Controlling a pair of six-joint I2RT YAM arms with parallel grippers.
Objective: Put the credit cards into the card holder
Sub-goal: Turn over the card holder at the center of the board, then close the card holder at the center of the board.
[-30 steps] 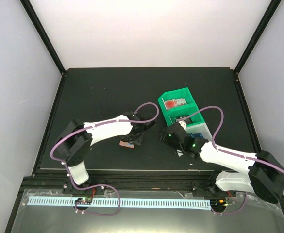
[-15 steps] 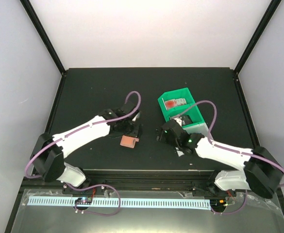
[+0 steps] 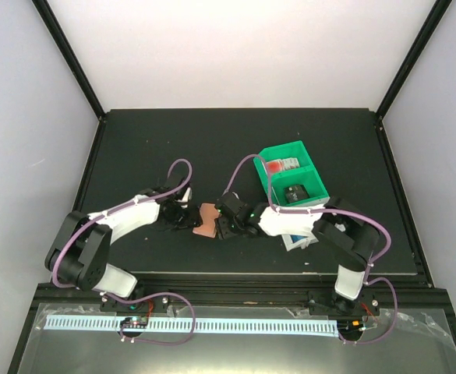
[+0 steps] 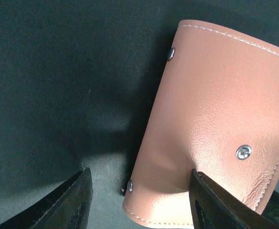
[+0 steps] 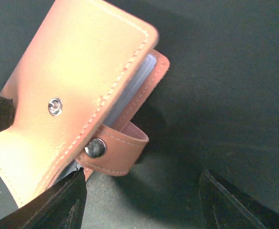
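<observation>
The card holder is a salmon-pink wallet lying folded on the black mat, between my two grippers. My left gripper is on its left side. In the left wrist view the open left gripper straddles a near corner of the card holder, with one finger clear of it. My right gripper is on its right side. In the right wrist view the open right gripper has the snap tab hanging loose between its fingers. Grey pockets show between the covers. The credit cards are out of view.
A green bin stands behind and to the right of the wallet, holding a reddish item and a dark one. A white bin in front of it is mostly hidden by the right arm. The mat's near edge runs close below.
The right arm has swung left from the bins to the wallet's right side. The left gripper has drawn back to the wallet's left side. Both grippers have opened wider.
</observation>
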